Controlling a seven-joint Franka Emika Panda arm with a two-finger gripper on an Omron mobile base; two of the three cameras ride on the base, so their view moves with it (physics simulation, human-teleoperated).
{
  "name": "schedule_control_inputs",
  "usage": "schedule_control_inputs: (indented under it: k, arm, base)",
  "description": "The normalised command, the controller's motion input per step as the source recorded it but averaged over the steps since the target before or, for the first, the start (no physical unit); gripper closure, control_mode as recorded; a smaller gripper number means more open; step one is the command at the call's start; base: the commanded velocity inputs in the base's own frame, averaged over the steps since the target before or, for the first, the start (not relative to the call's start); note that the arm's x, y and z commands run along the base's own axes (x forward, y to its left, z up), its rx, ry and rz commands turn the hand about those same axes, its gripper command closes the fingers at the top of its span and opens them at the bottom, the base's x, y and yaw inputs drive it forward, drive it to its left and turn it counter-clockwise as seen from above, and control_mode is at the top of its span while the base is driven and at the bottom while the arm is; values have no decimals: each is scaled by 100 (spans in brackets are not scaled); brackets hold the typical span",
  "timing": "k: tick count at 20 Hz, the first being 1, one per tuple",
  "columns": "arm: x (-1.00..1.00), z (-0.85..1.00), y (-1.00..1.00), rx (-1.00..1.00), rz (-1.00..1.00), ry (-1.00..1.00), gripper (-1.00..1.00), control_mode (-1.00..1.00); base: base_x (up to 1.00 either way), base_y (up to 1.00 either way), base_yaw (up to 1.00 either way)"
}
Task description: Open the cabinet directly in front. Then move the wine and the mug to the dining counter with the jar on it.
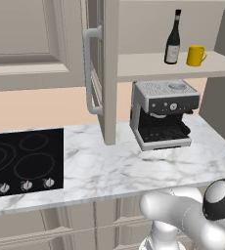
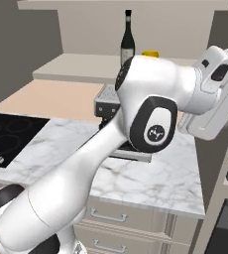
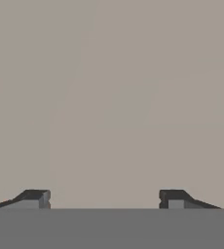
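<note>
Wine (image 1: 172, 39) and mug (image 1: 195, 55) on the cabinet (image 1: 134, 66) shelf, mug just right of wine. Coffee machine (image 1: 162, 113) on the tabletop (image 1: 114, 168) below the shelf; cooktop (image 1: 24, 161) well left of the machine.

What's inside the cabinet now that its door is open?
On the cabinet shelf stand the dark wine bottle and, right beside it, the yellow mug. The cabinet's part further left is hidden behind the open door.
</note>
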Motion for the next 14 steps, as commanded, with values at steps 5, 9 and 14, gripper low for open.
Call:
schedule_control_inputs:
  k: [5, 9, 14]
  arm:
    - [3, 0, 0, 0, 0, -2, -100, -100]
    - [0, 0, 5, 0, 0, -3, -100, -100]
    - [-9, 2, 30, 0, 0, -4, -100, -100]
  base:
    - [0, 0, 0]
    - [0, 0, 0]
    - [0, 0, 0]
